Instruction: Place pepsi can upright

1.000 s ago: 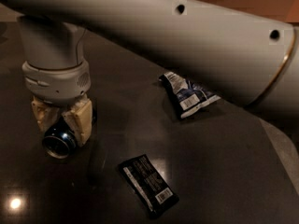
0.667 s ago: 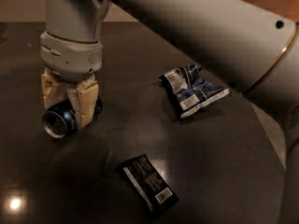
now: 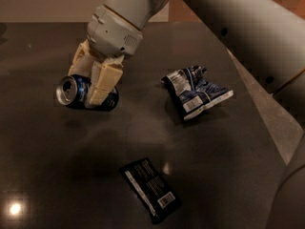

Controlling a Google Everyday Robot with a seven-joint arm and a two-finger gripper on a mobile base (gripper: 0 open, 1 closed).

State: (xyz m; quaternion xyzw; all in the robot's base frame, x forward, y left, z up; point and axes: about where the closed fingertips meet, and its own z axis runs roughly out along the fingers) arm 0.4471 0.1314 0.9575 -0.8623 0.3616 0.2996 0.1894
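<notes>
The pepsi can (image 3: 76,92) is dark blue with a silver end that faces left toward the camera. It lies on its side, held a little above the dark table (image 3: 57,175). My gripper (image 3: 90,87) comes down from the upper middle, and its cream fingers (image 3: 106,82) are shut around the can's body. The can's far end sticks out to the right of the fingers.
A blue-and-white wrinkly snack bag (image 3: 195,92) lies right of the can. A flat black wrapper (image 3: 150,189) lies at the front middle. My large white arm (image 3: 238,27) crosses the upper right. The table's edge (image 3: 267,123) runs down the right side.
The gripper has risen and tilted with the can in it, and the can now sits higher over the table, on its side with its silver end turned more to the left.
</notes>
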